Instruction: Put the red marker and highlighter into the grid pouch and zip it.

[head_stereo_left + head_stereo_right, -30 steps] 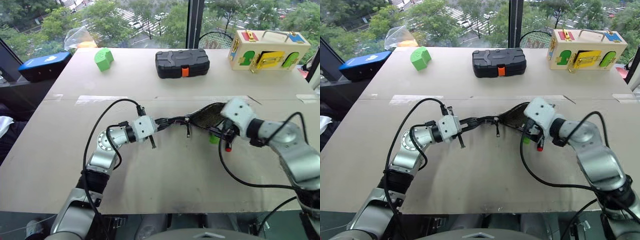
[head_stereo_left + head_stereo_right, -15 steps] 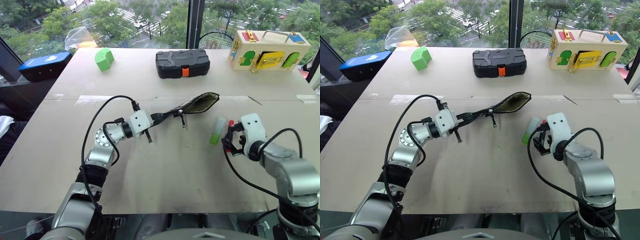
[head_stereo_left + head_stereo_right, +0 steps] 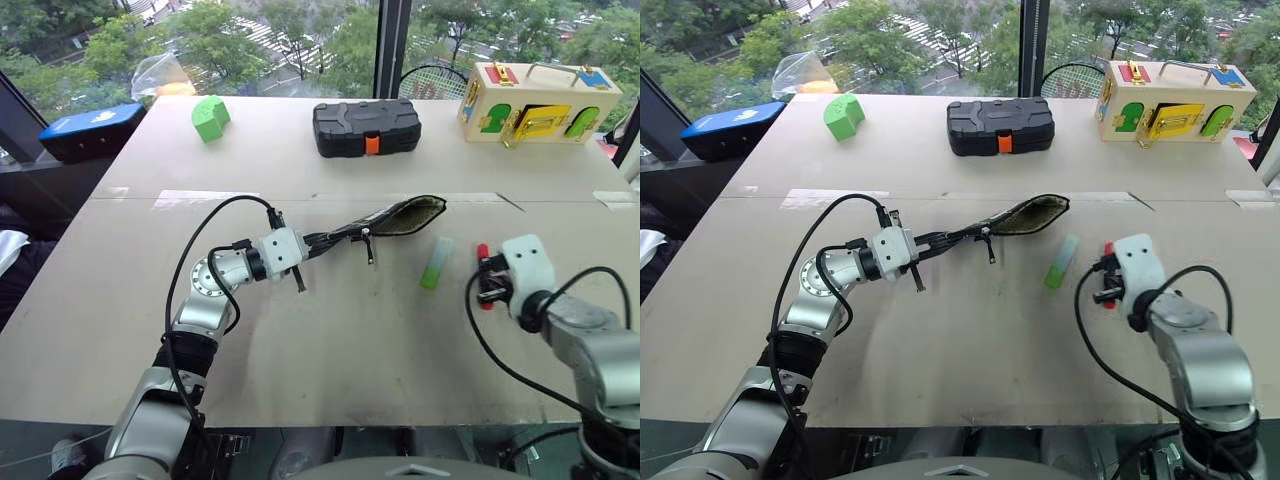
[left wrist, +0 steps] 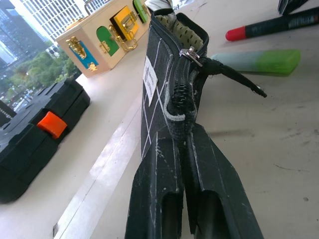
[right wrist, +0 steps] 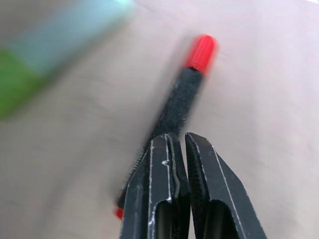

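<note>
Left hand [image 4: 192, 149] is pinching the near-left end of the grid pouch [image 3: 395, 219], holding it edge-up at mid-bench with the mouth gaping and the zipper pull [image 4: 192, 55] hanging. Highlighter [image 3: 435, 264] lies flat on the bench [image 3: 330, 340] just right of the pouch. Red marker [image 5: 187, 94] lies right of the highlighter, close beside it, cap toward the far side. Right hand [image 5: 182, 149] sits over the marker's near end, fingers pressed together, nothing gripped. Black case [image 3: 366, 127], green block [image 3: 209, 117] and wooden latch box [image 3: 538, 101] sit along the far edge.
</note>
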Tool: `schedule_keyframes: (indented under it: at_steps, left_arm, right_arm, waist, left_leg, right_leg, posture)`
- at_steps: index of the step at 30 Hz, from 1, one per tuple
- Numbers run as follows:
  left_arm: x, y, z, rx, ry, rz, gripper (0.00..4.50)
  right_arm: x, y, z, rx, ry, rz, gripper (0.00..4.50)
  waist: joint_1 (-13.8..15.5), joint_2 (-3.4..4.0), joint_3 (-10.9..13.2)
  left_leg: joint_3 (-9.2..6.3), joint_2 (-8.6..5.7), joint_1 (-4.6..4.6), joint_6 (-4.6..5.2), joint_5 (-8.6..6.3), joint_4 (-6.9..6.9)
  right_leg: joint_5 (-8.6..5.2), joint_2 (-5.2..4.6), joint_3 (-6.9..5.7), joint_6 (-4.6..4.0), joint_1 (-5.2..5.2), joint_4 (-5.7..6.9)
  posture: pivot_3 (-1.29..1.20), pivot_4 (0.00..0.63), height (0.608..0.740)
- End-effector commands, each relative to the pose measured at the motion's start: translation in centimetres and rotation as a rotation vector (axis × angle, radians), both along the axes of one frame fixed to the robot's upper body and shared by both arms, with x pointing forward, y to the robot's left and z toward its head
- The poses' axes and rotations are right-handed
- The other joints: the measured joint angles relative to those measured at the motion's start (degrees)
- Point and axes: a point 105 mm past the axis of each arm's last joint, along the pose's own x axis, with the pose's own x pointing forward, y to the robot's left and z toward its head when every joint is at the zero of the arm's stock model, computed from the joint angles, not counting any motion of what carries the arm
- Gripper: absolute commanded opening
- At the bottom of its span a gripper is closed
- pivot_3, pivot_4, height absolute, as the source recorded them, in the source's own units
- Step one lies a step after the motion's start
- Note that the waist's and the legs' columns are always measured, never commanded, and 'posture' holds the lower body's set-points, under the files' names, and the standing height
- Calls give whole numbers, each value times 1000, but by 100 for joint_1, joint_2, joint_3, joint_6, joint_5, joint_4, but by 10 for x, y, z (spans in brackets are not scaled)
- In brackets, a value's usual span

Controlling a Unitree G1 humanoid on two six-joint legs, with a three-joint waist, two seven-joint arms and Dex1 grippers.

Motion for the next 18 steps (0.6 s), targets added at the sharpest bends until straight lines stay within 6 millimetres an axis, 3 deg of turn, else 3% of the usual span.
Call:
schedule_keyframes:
  at_steps: [1,2,4,5,6,8,11,18]
  left_arm:
    - [0,-2,12,-26,-43,-16,0]
    - [0,-3,12,-26,-43,-18,0]
    - [0,-5,12,-28,-43,-21,0]
    - [0,-5,12,-29,-45,-22,0]
    - [0,-6,12,-30,-46,-23,0]
    - [1,-5,14,-32,-51,-17,0]
    - [0,-3,14,-31,-53,-10,0]
    - [-3,-3,14,-30,-58,-10,0]
  right_arm:
    - [-1,-5,17,26,-51,18,107]
    - [1,-6,16,39,-50,4,107]
    - [8,-8,16,97,-81,-35,690]
    - [9,-13,14,96,-88,-69,690]
    - [11,-18,12,101,-101,-114,1293]
    - [15,-23,19,185,-155,-220,1825]
    - [19,-17,28,311,-198,-281,3026]
    - [24,6,5,338,-137,-343,3026]
  waist:
    - [-9,0,0]
    - [-16,0,0]
    - [-22,-1,-1]
    - [-20,-1,0]
    - [-14,-2,-1]
    - [-3,1,1]
    - [-5,4,2]
    - [-9,8,3]
  left_leg:
    - [0,1,0,0,0,0]
    - [1,2,1,0,0,0]
    - [3,3,3,0,0,1]
    - [3,4,3,0,0,1]
    - [3,4,3,0,0,2]
    - [2,4,2,0,0,1]
    - [2,3,1,-1,1,1]
    - [1,3,0,-1,0,-5]
  right_leg:
    - [0,1,0,0,0,1]
    - [0,1,1,0,0,2]
    - [0,2,3,0,1,3]
    - [0,3,3,0,1,3]
    - [0,3,3,0,1,3]
    - [0,3,2,0,1,3]
    - [0,2,5,0,-3,5]
    - [0,2,5,-1,-7,7]
  posture:
    - [0,150,740]
    - [0,150,740]
    - [0,150,740]
    - [0,150,740]
    - [0,150,740]
    - [0,150,740]
    - [0,150,740]
    - [0,150,740]
